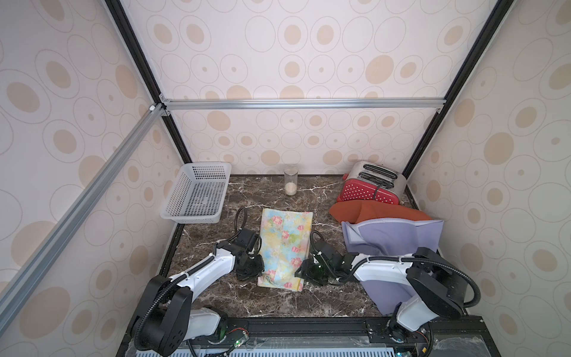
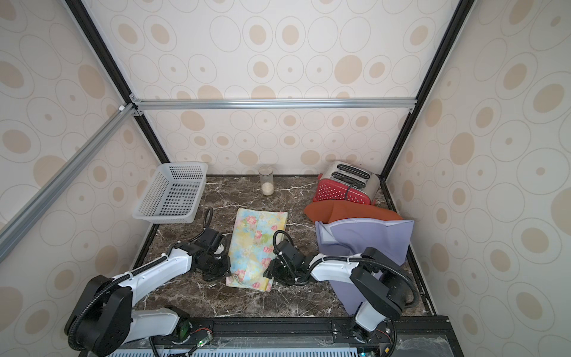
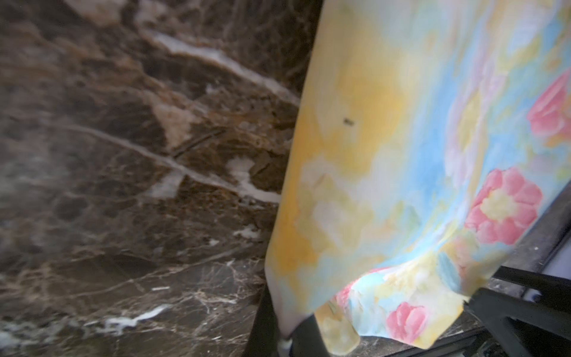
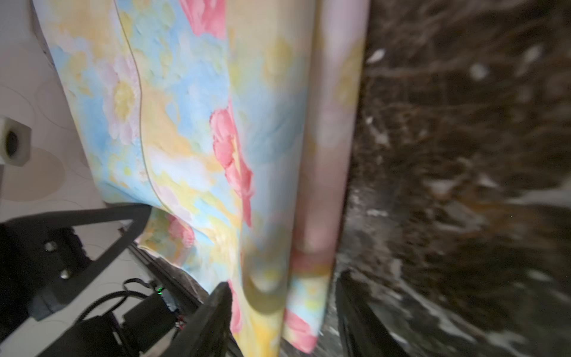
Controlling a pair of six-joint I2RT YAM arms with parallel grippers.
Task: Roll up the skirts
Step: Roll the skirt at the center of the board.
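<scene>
Left claw (image 1: pixel 252 272) clenched on the left edge of the floral skirt (image 1: pixel 285 244), which lies on the desk (image 1: pixel 278 304) just right of it, long axis running forward past both claws; right claw (image 1: pixel 304 273) straddles the opposite edge, jaws apart, equally near.

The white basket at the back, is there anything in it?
Empty: the white basket shows only its bare mesh floor in both top views.

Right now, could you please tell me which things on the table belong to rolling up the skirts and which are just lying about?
For the job: floral skirt, rust-orange skirt, lavender skirt.
Lying about: white plastic basket, glass jar, red toaster.
</scene>
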